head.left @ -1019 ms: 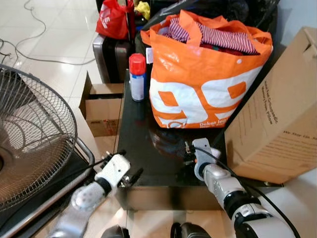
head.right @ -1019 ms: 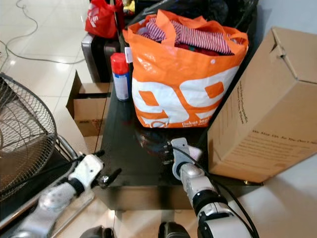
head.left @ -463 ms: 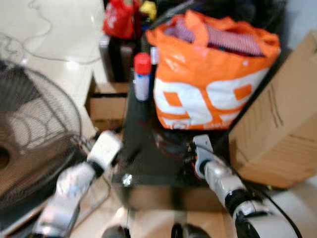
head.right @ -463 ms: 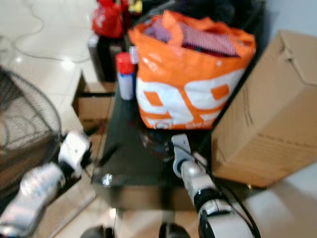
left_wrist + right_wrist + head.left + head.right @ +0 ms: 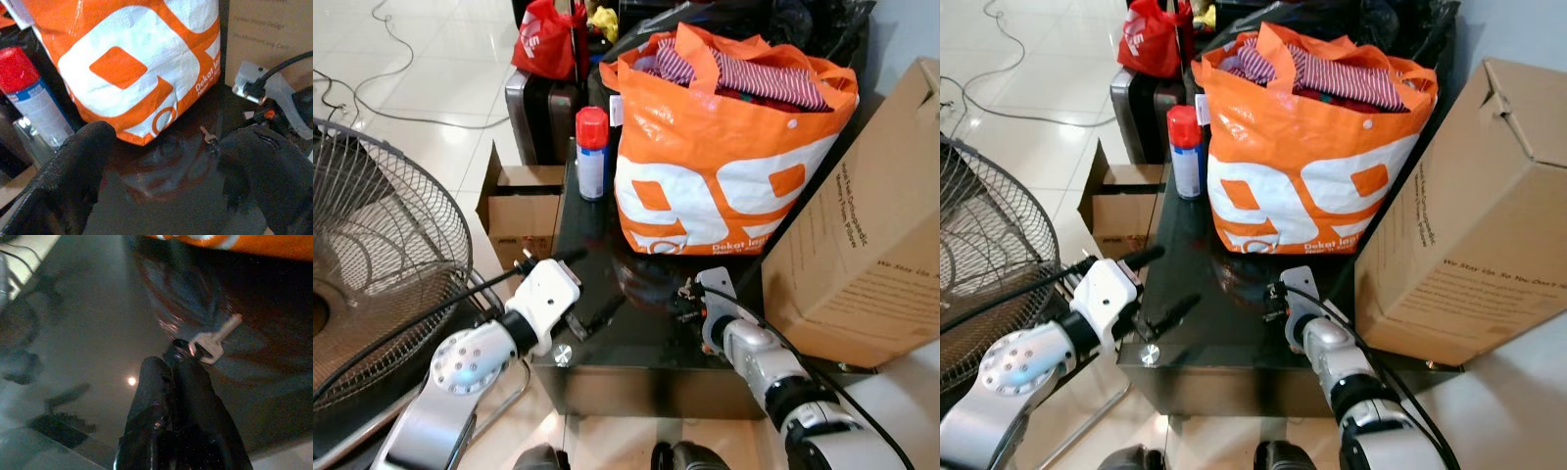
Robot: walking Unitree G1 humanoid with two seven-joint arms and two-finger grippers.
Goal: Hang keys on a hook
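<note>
A silver key (image 5: 215,339) sticks out past the tips of my right gripper (image 5: 178,364), which is shut on its ring end just above the glossy black table (image 5: 607,235). In the left eye view that right gripper (image 5: 683,302) sits low in front of the orange bag. The same key (image 5: 209,136) shows small in the left wrist view, near the right wrist's white housing (image 5: 259,85). My left gripper (image 5: 587,284) hovers open over the table's front left corner, with nothing between its fingers, a short way left of the key.
A full orange shopping bag (image 5: 724,157) and a red-capped spray can (image 5: 591,152) stand on the table. A large cardboard box (image 5: 862,255) flanks the right side. A floor fan (image 5: 382,264), an open carton (image 5: 524,211) and a red bag (image 5: 546,39) lie to the left.
My left arm has lifted, staying by the table's front left corner. The camera shook and shifted slightly. The right gripper stays put.
</note>
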